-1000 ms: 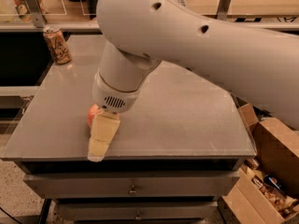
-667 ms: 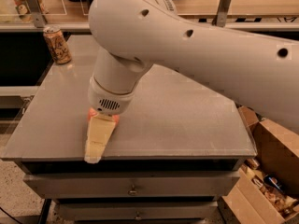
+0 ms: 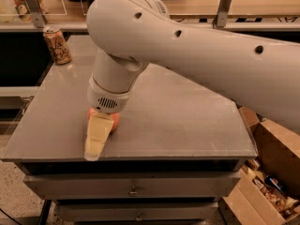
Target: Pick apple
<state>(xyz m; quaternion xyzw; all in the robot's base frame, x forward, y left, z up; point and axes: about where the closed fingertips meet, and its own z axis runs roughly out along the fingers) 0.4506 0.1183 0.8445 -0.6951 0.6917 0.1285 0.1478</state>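
Note:
The apple (image 3: pixel 114 120) is reddish-orange and sits on the grey table (image 3: pixel 178 121) near its front left. Only slivers of it show on either side of the gripper's cream finger. My gripper (image 3: pixel 96 142) hangs from the big white arm (image 3: pixel 187 46) directly over the apple, its finger (image 3: pixel 97 136) reaching down in front of the fruit to the table's front edge. Most of the apple is hidden behind the wrist and finger.
A drink can (image 3: pixel 56 44) stands at the table's back left corner. Open cardboard boxes (image 3: pixel 267 172) with clutter sit on the floor to the right. Drawers (image 3: pixel 133 186) run below the tabletop. A counter with glass panels lies behind.
The arm has swung further left and lower over the table. The gripper has shifted slightly left around the apple, which now shows on both sides of the finger.

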